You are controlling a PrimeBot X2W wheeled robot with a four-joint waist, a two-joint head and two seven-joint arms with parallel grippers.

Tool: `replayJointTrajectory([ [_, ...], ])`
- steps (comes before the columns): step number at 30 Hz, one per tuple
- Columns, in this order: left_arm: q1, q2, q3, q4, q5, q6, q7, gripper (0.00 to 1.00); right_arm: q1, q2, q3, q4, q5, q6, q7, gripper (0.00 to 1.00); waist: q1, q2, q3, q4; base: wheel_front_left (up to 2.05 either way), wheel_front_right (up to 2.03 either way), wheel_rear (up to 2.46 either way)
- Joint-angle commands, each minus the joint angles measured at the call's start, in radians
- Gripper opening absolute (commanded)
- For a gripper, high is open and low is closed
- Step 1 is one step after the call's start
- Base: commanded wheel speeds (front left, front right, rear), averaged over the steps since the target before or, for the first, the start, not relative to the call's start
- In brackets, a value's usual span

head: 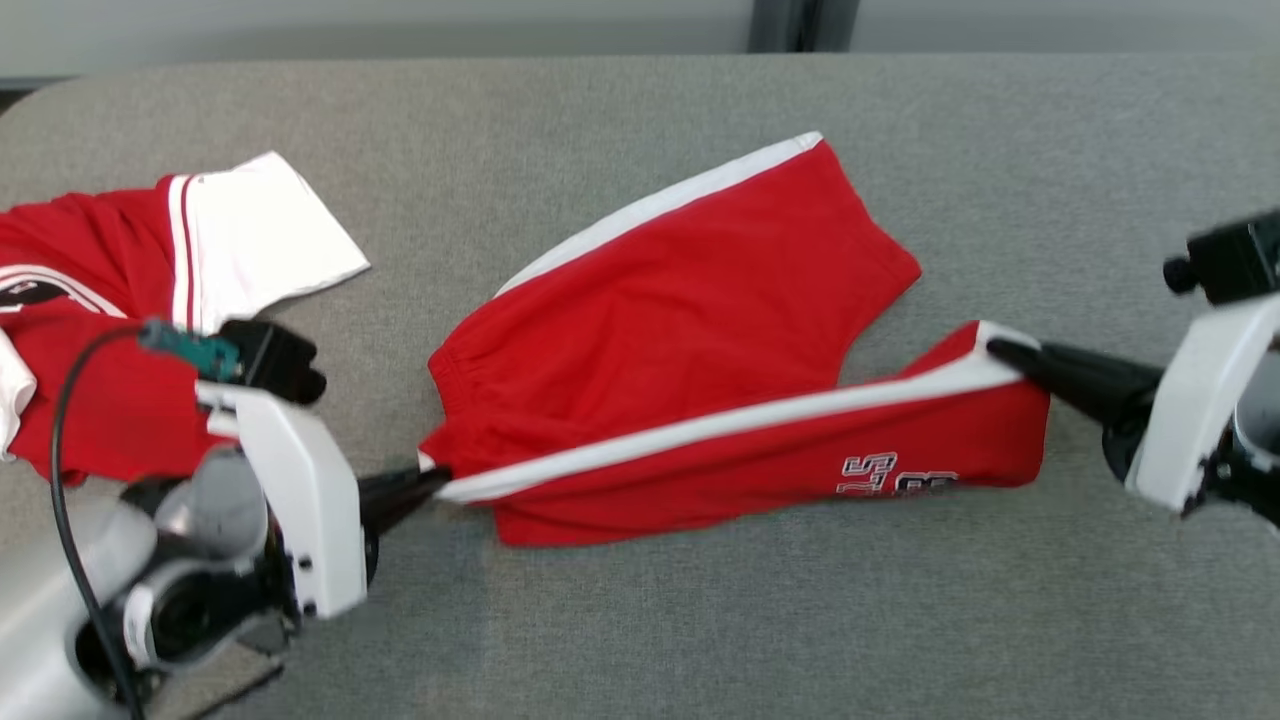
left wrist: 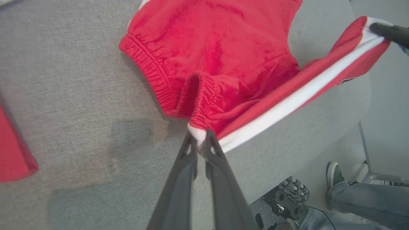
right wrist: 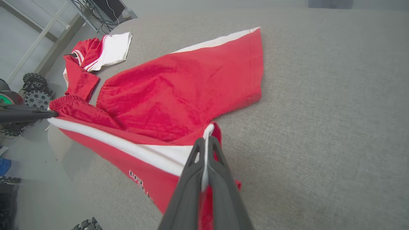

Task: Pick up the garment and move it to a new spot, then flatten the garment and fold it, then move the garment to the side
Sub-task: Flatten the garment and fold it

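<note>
The garment (head: 690, 330) is a pair of red shorts with white side stripes and a number print on one leg, spread across the grey table (head: 640, 620). My left gripper (head: 432, 478) is shut on the waistband corner at the white stripe's end; the pinch shows close up in the left wrist view (left wrist: 199, 140). My right gripper (head: 1000, 352) is shut on the hem of the near leg at the stripe's other end, seen in the right wrist view (right wrist: 206, 143). The near leg hangs stretched between both grippers, lifted off the cloth (right wrist: 127, 150). The far leg lies flat (left wrist: 211, 41).
A second red and white garment (head: 150, 290) lies bunched at the table's left end (right wrist: 96, 54). In the left wrist view a person's shoe and jeans leg (left wrist: 361, 195) stand beyond the table edge, beside wheeled gear (left wrist: 287, 198). Open grey tabletop lies in front and to the right.
</note>
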Motion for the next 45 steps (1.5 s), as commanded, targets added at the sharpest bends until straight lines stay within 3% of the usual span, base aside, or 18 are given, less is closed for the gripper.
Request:
replayJointTrajectory([
  [1,-0.047,-0.009,0.01,0.029,-0.026,-0.01,0.042,0.0,-0.038,0.016,-0.015,0.021,-0.004,0.0,0.038,0.0,0.0,0.0,0.043,0.02,0.0,0.0,0.0],
  [9,-0.298,-0.106,0.046,0.227,-0.102,-0.036,0.222,0.0,-0.247,0.114,-0.062,0.166,-0.043,0.0,0.211,0.0,0.0,0.0,0.145,0.058,0.0,0.0,0.0],
  [20,-0.478,-0.236,0.034,0.407,-0.112,-0.062,0.312,0.0,-0.466,0.226,-0.057,0.349,-0.109,0.0,0.278,0.0,0.0,0.0,0.208,0.108,0.0,0.0,0.0],
  [31,-0.557,-0.333,0.018,0.532,-0.132,-0.048,0.366,0.0,-0.575,0.255,0.0,0.485,-0.137,0.0,0.245,0.0,0.0,0.0,0.225,0.157,0.0,0.0,0.0],
  [45,-0.611,-0.386,0.009,0.586,-0.103,-0.035,0.356,0.0,-0.674,0.266,0.08,0.596,-0.143,0.0,0.136,0.0,0.0,0.0,0.275,0.183,0.0,0.0,0.0],
])
